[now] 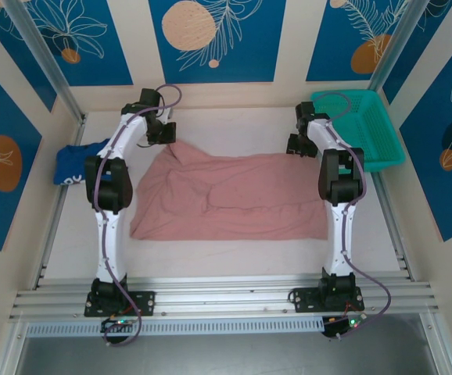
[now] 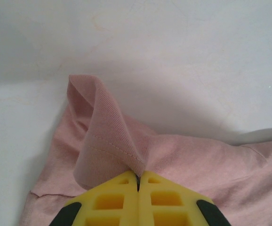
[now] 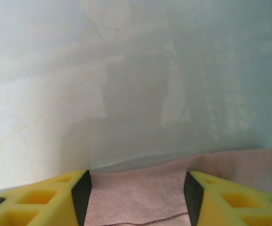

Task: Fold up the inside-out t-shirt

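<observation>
A blue garment [image 1: 73,166] lies at the left edge of the bench [image 1: 234,125]. Just right of it, the left pincer [image 1: 162,133] [image 2: 138,181] is clamped tight on the far-left corner of the pink t-shirt [image 1: 226,195] [image 2: 211,160], and a hemmed fold of cloth stands up from the grip. The t-shirt spreads rumpled across the middle of the bench. At its far-right corner the right pincer [image 1: 298,144] [image 3: 137,188] has its jaws apart, with the shirt's edge [image 3: 140,195] lying between them. A teal basket [image 1: 367,129] sits at the far right.
</observation>
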{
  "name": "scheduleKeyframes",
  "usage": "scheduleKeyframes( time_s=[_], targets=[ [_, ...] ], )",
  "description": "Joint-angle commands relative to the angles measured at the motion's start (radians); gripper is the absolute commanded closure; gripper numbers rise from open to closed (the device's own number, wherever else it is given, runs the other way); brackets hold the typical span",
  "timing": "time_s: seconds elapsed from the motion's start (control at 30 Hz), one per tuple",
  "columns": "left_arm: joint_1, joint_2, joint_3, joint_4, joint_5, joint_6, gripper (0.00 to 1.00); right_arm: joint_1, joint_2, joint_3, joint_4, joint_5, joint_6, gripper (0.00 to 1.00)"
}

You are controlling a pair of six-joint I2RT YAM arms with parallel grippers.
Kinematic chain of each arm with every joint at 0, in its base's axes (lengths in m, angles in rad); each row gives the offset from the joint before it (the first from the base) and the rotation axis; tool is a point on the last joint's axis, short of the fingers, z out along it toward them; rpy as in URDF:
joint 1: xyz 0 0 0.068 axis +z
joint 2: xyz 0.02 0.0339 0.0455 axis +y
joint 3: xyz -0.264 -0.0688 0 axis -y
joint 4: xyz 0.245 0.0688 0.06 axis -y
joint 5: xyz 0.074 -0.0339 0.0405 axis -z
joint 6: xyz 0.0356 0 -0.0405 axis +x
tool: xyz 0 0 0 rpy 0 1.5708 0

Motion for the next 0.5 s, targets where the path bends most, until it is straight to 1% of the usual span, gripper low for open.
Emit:
scheduleKeyframes(
  time_s=[0.0, 0.07, 0.17, 0.3, 0.33, 0.37, 0.47],
  targets=[
    [-0.005, -0.045, -0.025, 0.001, -0.013, 0.016, 1.00, -0.009, 0.041, 0.027, -0.062, -0.028, -0.003, 0.54],
    [-0.006, -0.048, -0.030, 0.005, -0.013, 0.016, 1.00, -0.009, 0.042, 0.029, -0.057, -0.034, -0.007, 0.62],
    [-0.006, -0.051, -0.031, 0.004, -0.013, 0.017, 1.00, -0.008, 0.043, 0.034, -0.058, -0.033, -0.012, 0.69],
    [-0.004, -0.057, -0.031, 0.001, -0.017, 0.017, 1.00, -0.007, 0.038, 0.035, -0.055, -0.002, -0.029, 0.73],
    [-0.004, -0.061, -0.030, 0.000, -0.019, 0.018, 1.00, -0.005, 0.034, 0.036, -0.054, 0.009, -0.035, 0.75],
    [-0.004, -0.066, -0.030, -0.002, -0.023, 0.018, 1.00, -0.004, 0.024, 0.034, -0.051, 0.026, -0.040, 0.78],
    [0.000, -0.088, -0.031, -0.007, -0.035, 0.014, 1.00, 0.000, -0.024, 0.007, -0.020, 0.066, -0.059, 0.81]
  ],
)
